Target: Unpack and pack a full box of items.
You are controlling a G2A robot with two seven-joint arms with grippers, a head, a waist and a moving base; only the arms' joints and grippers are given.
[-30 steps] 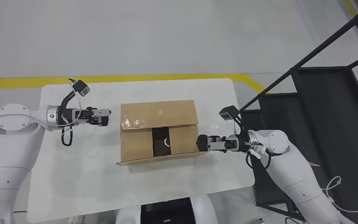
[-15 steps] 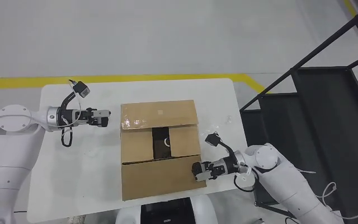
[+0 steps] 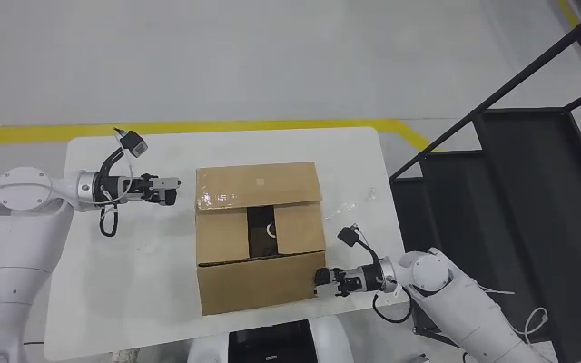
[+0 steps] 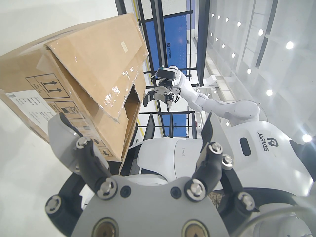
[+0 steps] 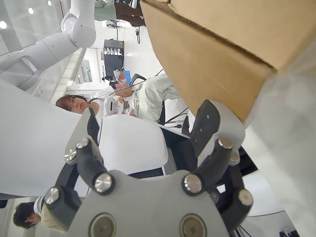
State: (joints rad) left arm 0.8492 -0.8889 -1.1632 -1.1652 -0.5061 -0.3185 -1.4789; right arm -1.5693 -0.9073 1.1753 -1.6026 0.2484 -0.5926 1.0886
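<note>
— Sitting mid-way across the white table, the brown cardboard box has its near flap opened outward toward the near edge; something dark shows inside.
— And the grippers?
— The left gripper hovers left of the box, fingers spread. The right gripper, fingers apart, sits at that flap's right corner, possibly touching.

1. Your left arm comes in from the far left side, with the forearm held level and pointing toward the middle.
2. Your left gripper sits at the end of that forearm, its fingers spread wide apart.
3. Your right arm is bent low at the near right, with the forearm pointing inward.
4. Your right gripper has its fingers spread apart too.
</note>
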